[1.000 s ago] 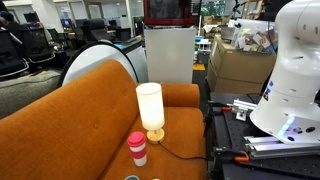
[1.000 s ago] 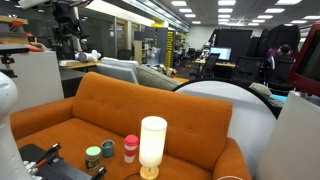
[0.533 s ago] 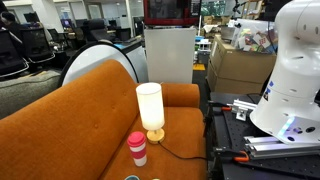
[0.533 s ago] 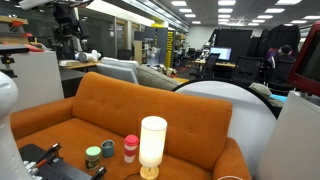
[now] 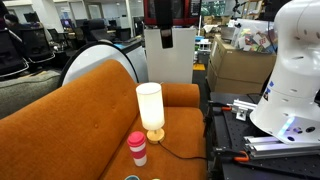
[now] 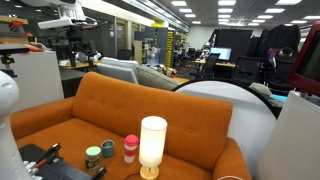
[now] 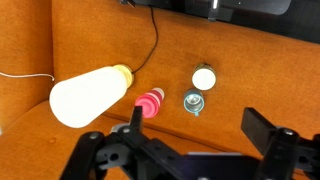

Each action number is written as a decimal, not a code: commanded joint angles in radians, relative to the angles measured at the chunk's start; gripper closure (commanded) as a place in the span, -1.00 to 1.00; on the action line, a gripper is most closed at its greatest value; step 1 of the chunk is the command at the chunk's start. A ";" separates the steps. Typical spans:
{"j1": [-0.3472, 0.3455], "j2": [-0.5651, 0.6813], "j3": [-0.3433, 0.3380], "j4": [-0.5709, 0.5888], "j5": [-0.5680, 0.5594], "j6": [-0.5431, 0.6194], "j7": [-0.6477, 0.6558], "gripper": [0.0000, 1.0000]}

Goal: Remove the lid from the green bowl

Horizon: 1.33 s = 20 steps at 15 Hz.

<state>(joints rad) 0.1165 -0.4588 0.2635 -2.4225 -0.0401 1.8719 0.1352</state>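
The green bowl (image 6: 93, 156) stands on the orange couch seat with a pale lid on it. From above in the wrist view the lid (image 7: 204, 78) shows as a white disc. My gripper (image 7: 198, 128) is open and empty, high above the seat, with its fingers either side of the area just past the bowl. It also shows at the top of an exterior view (image 5: 165, 35). The bowl is cut off at the bottom edge there.
A teal cup (image 6: 107, 148) (image 7: 193, 102) stands right beside the bowl. A pink cup (image 6: 131, 148) (image 7: 150, 103) (image 5: 137, 148) and a white table lamp (image 6: 152, 145) (image 7: 90, 95) (image 5: 150, 108) with its cord stand further along the seat. The couch backrest (image 6: 150, 105) rises behind.
My arm has moved: the gripper has come into view at the top of an exterior view. The objects on the couch have not moved.
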 commanded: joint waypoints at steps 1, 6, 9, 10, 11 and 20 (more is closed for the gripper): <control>0.032 0.098 -0.025 0.035 0.011 0.019 -0.036 -1.00; 0.035 0.098 -0.023 0.025 -0.004 0.025 -0.008 -1.00; 0.035 0.097 -0.023 0.026 -0.004 0.025 -0.010 -1.00; 0.035 0.102 -0.030 0.026 0.005 0.049 -0.022 -1.00; 0.038 0.116 -0.043 0.027 0.026 0.072 -0.047 -1.00; 0.029 0.369 -0.132 -0.021 0.090 0.413 -0.222 -1.00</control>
<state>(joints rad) 0.1347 -0.1613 0.1482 -2.4462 -0.0024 2.2359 -0.0156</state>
